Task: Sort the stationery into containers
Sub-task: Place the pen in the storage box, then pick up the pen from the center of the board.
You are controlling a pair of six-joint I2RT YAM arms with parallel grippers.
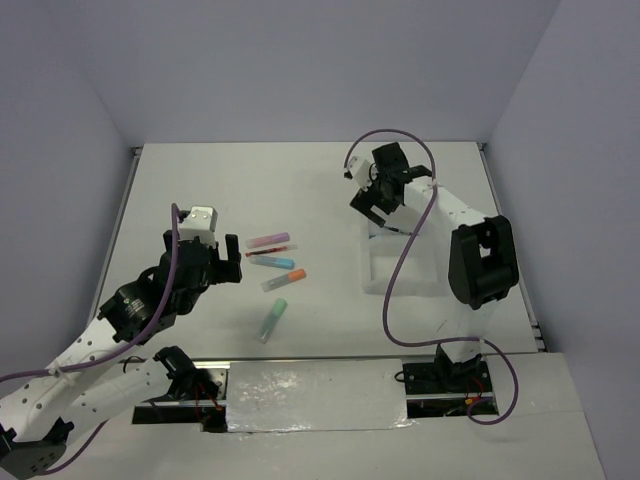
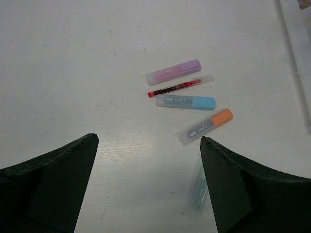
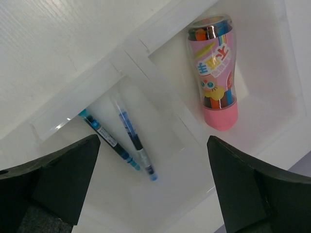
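Five items lie on the table: a pink-purple highlighter (image 1: 268,241) (image 2: 173,72), a thin red pen (image 1: 268,251) (image 2: 180,86), a blue highlighter (image 1: 273,262) (image 2: 185,101), an orange highlighter (image 1: 284,279) (image 2: 204,126) and a mint-green highlighter (image 1: 273,318) (image 2: 198,191). My left gripper (image 1: 232,260) (image 2: 148,141) is open and empty, just left of them. My right gripper (image 1: 372,205) (image 3: 153,141) is open and empty above the white tray (image 1: 370,270) (image 3: 165,92). One compartment holds two blue pens (image 3: 133,141), and the compartment next to it holds a stubby pink tube (image 3: 214,68).
My right arm hides the tray's back part. A purple cable (image 1: 400,270) hangs across the tray. The tray's edge shows at the far right of the left wrist view (image 2: 296,43). Grey walls close the table at the back and sides.
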